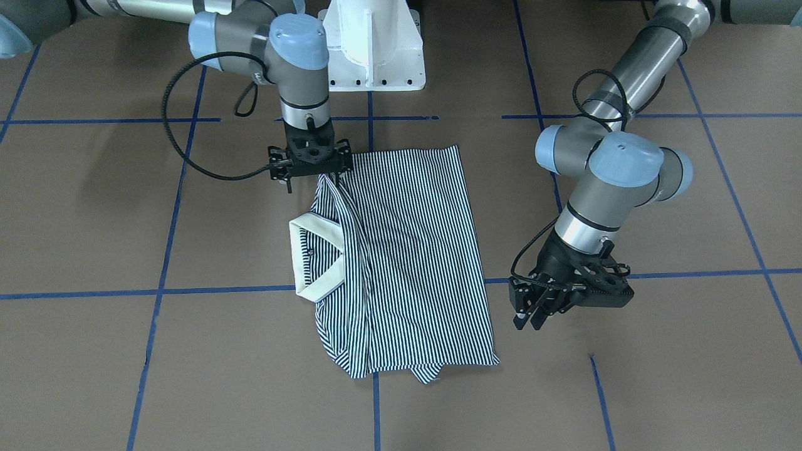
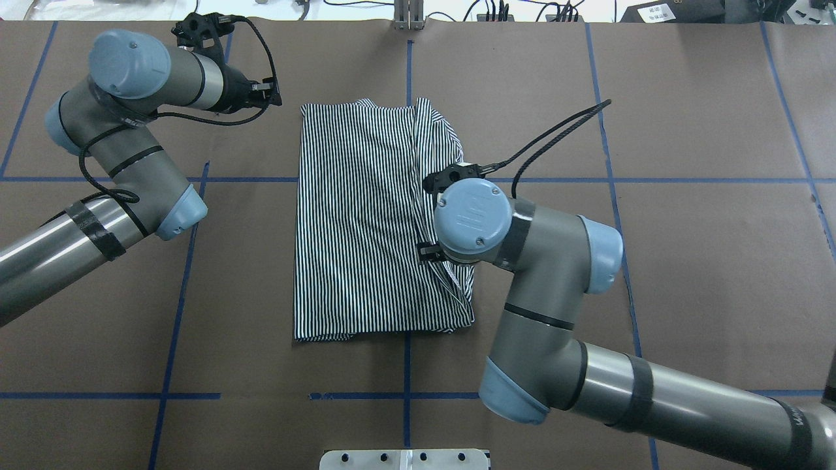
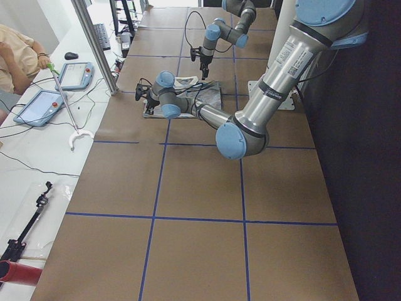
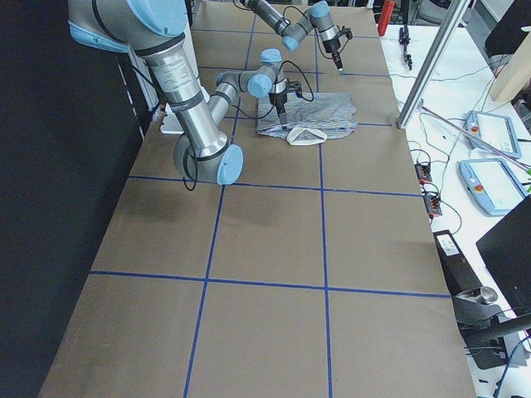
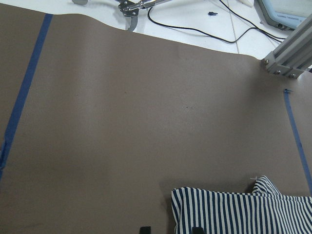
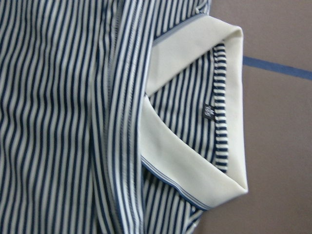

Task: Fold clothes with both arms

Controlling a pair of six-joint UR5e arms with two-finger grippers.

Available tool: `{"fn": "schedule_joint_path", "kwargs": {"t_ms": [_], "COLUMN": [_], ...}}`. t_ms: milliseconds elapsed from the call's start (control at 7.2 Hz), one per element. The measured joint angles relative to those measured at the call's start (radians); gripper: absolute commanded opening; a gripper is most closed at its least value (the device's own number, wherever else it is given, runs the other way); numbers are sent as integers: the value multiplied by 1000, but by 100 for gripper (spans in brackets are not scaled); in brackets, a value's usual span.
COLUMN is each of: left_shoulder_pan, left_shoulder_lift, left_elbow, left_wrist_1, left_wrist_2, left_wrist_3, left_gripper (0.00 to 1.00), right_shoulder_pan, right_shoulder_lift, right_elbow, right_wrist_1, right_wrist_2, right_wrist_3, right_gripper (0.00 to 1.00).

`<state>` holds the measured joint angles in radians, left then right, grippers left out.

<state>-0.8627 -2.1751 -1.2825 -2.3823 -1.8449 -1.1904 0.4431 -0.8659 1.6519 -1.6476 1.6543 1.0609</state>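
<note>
Your worktop (image 1: 94, 207) is brown and squared off by blue tape lines (image 1: 164, 250), with the white pedestal base (image 1: 374, 47) at the middle of its robot-side edge. Along the opposite long edge stands an aluminium post (image 3: 94, 44). Beyond it runs a white bench (image 3: 37, 169) carrying two teach pendants (image 3: 39, 106), loose black cables (image 3: 25, 164) and, at its end, a person's arm (image 3: 17, 53).
</note>
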Motion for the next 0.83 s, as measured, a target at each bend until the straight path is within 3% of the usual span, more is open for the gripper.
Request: {"fn": "schedule_joint_path", "kwargs": {"t_ms": [278, 833], "left_shoulder_pan": [-2, -2], "left_shoulder_lift": [12, 17], "left_elbow": [-12, -20], "left_wrist_1": [0, 0], "left_wrist_2": [-10, -12], "left_wrist_3": [0, 0], "left_gripper": [40, 40], "right_shoulder_pan": [-17, -28], "right_shoulder_lift": [63, 73], "right_elbow": [-106, -156], "right_wrist_1": [2, -7], "right_wrist_2": [-4, -3], "right_wrist_3": [0, -15], "right_gripper": [97, 96]}}
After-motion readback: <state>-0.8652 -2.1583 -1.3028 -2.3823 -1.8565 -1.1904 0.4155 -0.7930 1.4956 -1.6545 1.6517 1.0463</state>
